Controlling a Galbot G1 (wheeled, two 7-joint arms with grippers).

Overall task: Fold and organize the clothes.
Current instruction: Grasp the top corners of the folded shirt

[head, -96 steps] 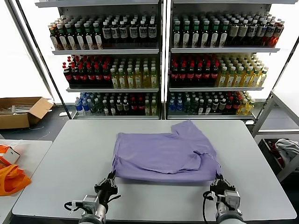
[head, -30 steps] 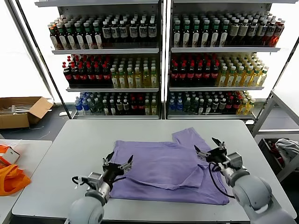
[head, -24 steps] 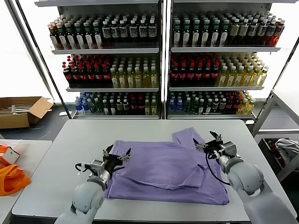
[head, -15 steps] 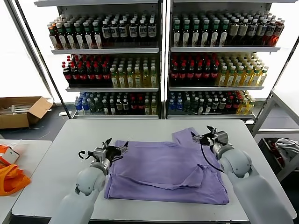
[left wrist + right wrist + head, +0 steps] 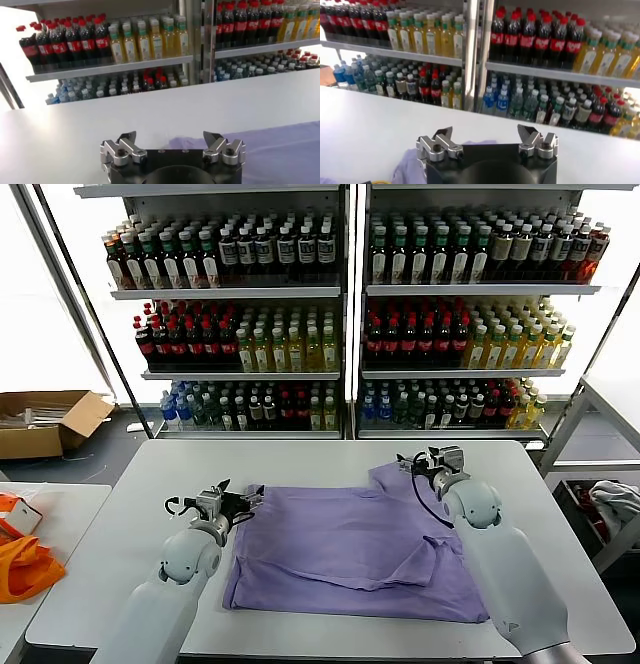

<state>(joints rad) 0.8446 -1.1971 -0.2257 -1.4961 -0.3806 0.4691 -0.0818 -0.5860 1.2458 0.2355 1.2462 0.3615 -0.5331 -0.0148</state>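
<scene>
t-shirt (image 5: 350, 549) spread flat mid-table, hem at left edge | left gripper (image 5: 222, 502) at its far-left corner, right gripper (image 5: 428, 461) over far-right sleeve, both spread wide, holding nothing | likely placed to pinch far edge for folding

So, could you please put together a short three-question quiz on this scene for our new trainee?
1. True or false: the left gripper is shut on the purple T-shirt.
2. Near which edge of the T-shirt are both grippers?
A. the edge nearest the robot
B. the far edge, toward the drink shelves
C. neither, they are off the table
3. Fill in: the right gripper is over the T-shirt's far ____ corner.

Key:
1. False; its fingers are open and hold nothing.
2. B
3. right
</scene>
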